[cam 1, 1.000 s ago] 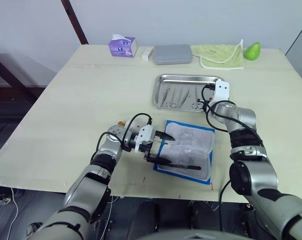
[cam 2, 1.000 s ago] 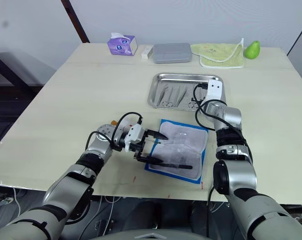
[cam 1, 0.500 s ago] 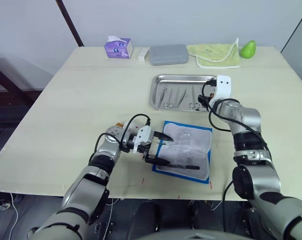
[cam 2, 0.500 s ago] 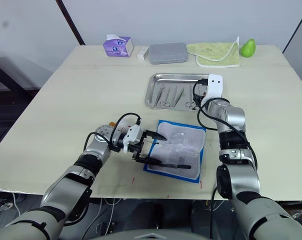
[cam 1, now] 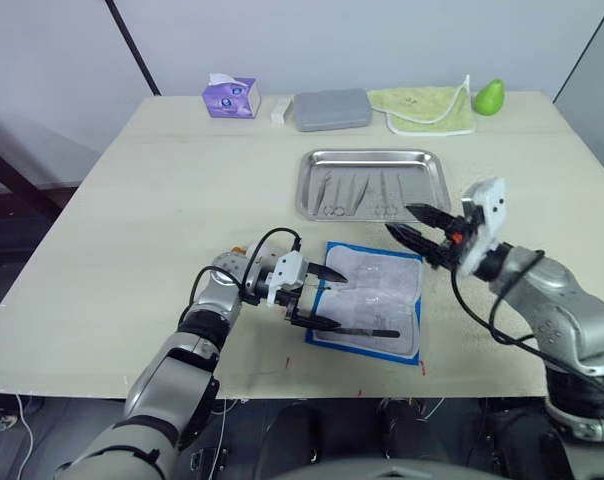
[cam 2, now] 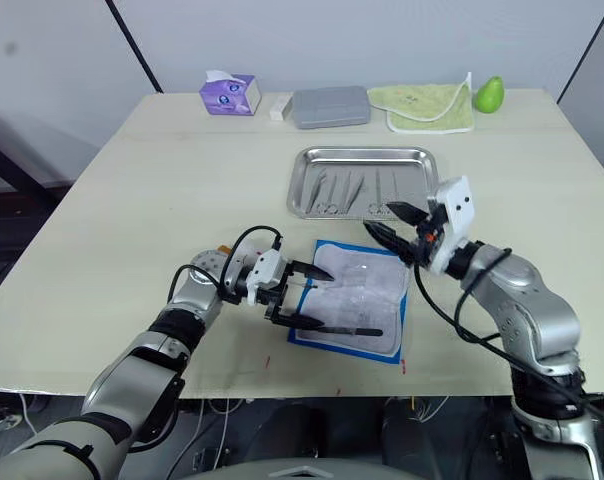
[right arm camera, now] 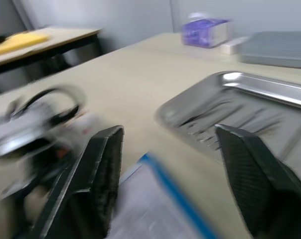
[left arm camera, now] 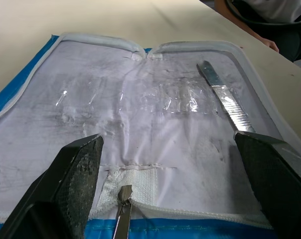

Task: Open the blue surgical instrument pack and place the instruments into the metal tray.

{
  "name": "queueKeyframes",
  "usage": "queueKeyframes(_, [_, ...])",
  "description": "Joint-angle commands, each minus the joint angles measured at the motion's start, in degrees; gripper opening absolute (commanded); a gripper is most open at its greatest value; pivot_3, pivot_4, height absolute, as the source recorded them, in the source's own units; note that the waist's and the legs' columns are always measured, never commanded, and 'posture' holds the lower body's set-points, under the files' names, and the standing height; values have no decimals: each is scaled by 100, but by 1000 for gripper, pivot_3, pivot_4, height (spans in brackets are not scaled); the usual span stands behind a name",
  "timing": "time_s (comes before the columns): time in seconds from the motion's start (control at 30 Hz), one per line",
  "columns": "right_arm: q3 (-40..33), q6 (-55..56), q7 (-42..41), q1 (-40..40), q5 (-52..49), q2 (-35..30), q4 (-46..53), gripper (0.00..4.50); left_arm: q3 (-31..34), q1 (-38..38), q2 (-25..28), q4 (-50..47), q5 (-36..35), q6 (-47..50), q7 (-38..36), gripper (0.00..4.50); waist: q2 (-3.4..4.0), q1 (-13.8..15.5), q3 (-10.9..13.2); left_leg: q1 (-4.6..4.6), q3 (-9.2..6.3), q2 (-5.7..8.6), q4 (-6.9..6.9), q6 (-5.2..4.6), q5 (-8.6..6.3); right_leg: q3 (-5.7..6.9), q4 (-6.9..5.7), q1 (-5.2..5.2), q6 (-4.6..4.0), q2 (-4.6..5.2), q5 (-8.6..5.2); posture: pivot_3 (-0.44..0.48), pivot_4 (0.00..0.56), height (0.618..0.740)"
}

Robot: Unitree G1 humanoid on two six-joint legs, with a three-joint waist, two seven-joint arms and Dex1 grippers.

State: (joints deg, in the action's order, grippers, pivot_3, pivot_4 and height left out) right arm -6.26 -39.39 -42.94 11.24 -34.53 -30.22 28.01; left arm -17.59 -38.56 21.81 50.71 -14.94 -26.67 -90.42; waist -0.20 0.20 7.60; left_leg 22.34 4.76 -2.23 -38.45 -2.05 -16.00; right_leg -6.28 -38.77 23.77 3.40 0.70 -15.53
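Pack: the blue surgical instrument pack (cam 1: pixel 370 299) lies open and flat on the table (cam 1: pixel 162 200), near the front edge. Its pale inside faces up.
Tool in pack: one thin silver tool (left arm camera: pixel 225 98) lies on the pale inside, near one long edge.
Tray: the metal tray (cam 1: pixel 373 183) sits on the table just behind the pack, not touching it.
Tools in tray: the instruments (cam 1: pixel 362 192) lie side by side in the tray.
Left claw: the left claw (cam 1: pixel 322 297) is low at the left edge of the pack. Its two black fingers are spread wide, one on each side of the pale sheet. It holds nothing.
Right claw: the right claw (cam 1: pixel 414 226) hangs in the air over the gap between tray and pack, at the pack's far right corner. Its fingers are spread apart and hold nothing.
Back of table: a purple tissue box (cam 1: pixel 232 96), a grey case (cam 1: pixel 331 109), a green cloth (cam 1: pixel 428 109) and a green pear (cam 1: pixel 489 97) stand in a row.
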Motion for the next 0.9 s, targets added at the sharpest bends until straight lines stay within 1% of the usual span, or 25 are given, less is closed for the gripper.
queueKeyframes(0.03, [-614, 411, -1079, -886, -382, -738, 596, 4457, -237, 164, -39, 350, 258, 111, -208, 4500, -23, -1, 10, 0, 12, 0, 0, -4, -2, -11, 3, 2, 4, 0, 2, 0, 150, 736])
queueKeyframes(0.1, [-957, 527, -1360, -1354, -494, -1064, 707, 4457, -245, 147, -32, 366, 255, 110, -208, 4500, -38, -34, 20, -16, 38, 1, 1, -11, -7, -58, 7, 6, 15, -6, 0, 0, 150, 736])
queueKeyframes(0.23, [-1918, 704, -1902, -2318, -674, -1545, 863, 4457, -267, 150, -1, 406, 253, 64, -208, 4500, -50, -14, 22, -36, 43, 2, 2, -23, -14, -83, 16, 5, 34, -7, 5, 0, 150, 736])
queueKeyframes(0.33, [-2417, 808, -2117, -2803, -758, -1702, 930, 4457, -287, 168, 19, 395, 237, 48, -208, 4500, -52, -21, 20, -42, 70, 1, 3, -34, -21, -110, 32, 7, 52, -7, 21, 0, 150, 736])
queueKeyframes(0.4, [-2622, 878, -2214, -3042, -752, -1756, 958, 4457, -296, 173, 27, 391, 231, 44, -208, 4500, -53, -22, 19, -46, 76, 0, 3, -39, -25, -115, 51, 7, 61, -5, 37, 0, 150, 736])
queueKeyframes(0.5, [-2755, 963, -2281, -3219, -742, -1794, 1008, 4457, -305, 167, 32, 395, 229, 42, -208, 4500, -52, -17, 18, -46, 82, -1, 4, -52, -32, -116, 84, 10, 71, 1, 66, 0, 150, 736])
queueKeyframes(0.63, [-2801, 965, -2229, -3250, -859, -1823, 1169, 4457, -296, 115, 18, 418, 236, 60, -208, 4500, -53, -15, 18, -50, 121, 5, 0, -74, -45, -130, 101, 23, 99, 25, 89, 0, 150, 736])
queueKeyframes(0.9, [-2612, 1027, -2139, -3078, -788, -1954, 1235, 4457, -263, -3, -18, 557, 269, 49, -208, 4500, -55, 52, 17, -45, 193, 7, -7, -103, -61, -175, 125, 60, 115, 41, 133, 0, 150, 736])
